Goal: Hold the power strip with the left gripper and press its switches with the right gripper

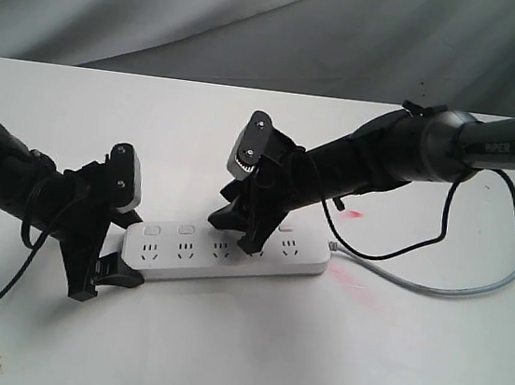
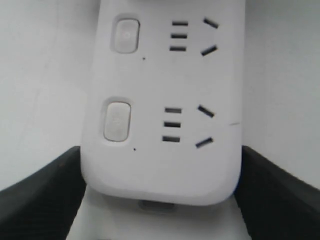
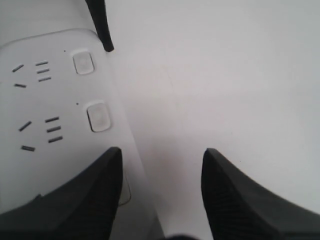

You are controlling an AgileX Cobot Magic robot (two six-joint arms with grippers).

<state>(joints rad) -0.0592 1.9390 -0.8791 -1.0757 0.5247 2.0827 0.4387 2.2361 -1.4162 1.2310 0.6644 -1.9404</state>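
The white power strip [image 1: 195, 258] lies flat on the table, its grey cord [image 1: 443, 290] running off to the right. My left gripper [image 1: 107, 273] is shut on its left end; both black fingers [image 2: 40, 197] press the sides of the strip [image 2: 160, 165]. Two switches [image 2: 117, 121] show beyond that end. My right gripper [image 1: 239, 231] is open over the strip's middle. One of its fingers [image 3: 85, 200] lies over the strip [image 3: 45, 100] and partly covers a switch; the other hangs over bare table. Two more switches [image 3: 98, 116] lie ahead of the right gripper [image 3: 161, 152].
The white table [image 1: 237, 359] ends at a grey cloth backdrop [image 1: 259, 24]. A black cable [image 1: 391, 256] loops from the right arm down beside the strip's right end. Faint red marks [image 1: 354, 214] stain the table near it.
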